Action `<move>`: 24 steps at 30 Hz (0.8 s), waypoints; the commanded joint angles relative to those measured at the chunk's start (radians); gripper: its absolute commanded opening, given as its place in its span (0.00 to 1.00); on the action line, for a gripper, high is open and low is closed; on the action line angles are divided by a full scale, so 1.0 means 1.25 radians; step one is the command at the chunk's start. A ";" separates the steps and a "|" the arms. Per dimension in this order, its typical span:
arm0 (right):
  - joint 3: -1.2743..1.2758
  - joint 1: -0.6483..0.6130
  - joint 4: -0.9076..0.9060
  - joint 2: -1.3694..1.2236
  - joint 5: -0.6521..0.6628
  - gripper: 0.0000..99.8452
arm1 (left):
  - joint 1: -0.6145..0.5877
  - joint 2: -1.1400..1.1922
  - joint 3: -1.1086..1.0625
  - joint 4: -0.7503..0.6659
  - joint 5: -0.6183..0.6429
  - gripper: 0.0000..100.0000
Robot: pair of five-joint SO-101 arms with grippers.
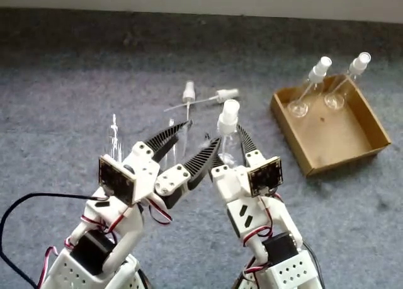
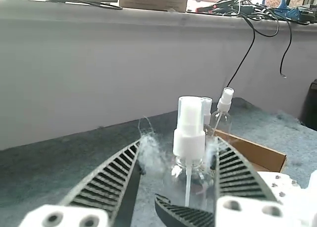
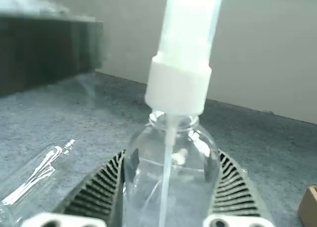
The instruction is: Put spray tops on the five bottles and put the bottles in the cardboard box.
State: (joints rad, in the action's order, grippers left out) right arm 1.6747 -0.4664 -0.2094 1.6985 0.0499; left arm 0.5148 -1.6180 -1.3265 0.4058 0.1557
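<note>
While the grey table (image 1: pixel 75 81) is carrying everything, the cardboard box (image 1: pixel 352 144) is sitting toward the right arm's side, holding two capped bottles (image 1: pixel 310 86) that are leaning against its far wall. The left hand (image 1: pixel 203 139) is partly open just beside the right hand (image 3: pixel 171 160), which is gripping an upright bottle (image 1: pixel 228 144) wearing a spray top (image 1: pixel 229 113). An uncapped bottle (image 1: pixel 114 138) is resting outside the left arm, and two loose spray tops (image 1: pixel 189 92) are lying near the middle.

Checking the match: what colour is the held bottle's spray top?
White spray top, right wrist view.
</note>
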 commanded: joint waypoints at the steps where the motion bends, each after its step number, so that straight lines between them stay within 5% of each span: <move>1: 0.101 0.030 -0.006 0.013 -0.002 0.13 | -0.051 -0.087 0.014 0.072 0.006 0.16; 8: 0.101 0.034 -0.007 0.009 -0.001 0.13 | -0.212 -0.106 0.015 0.146 -0.016 0.00; 24: 0.101 0.035 -0.008 0.008 -0.001 0.13 | -0.408 -0.107 -0.010 0.221 -0.033 0.00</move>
State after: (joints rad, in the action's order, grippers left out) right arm 1.6747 -0.4342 -0.2156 1.6985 0.0499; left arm 0.0729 -1.7438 -1.3326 0.6774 0.1250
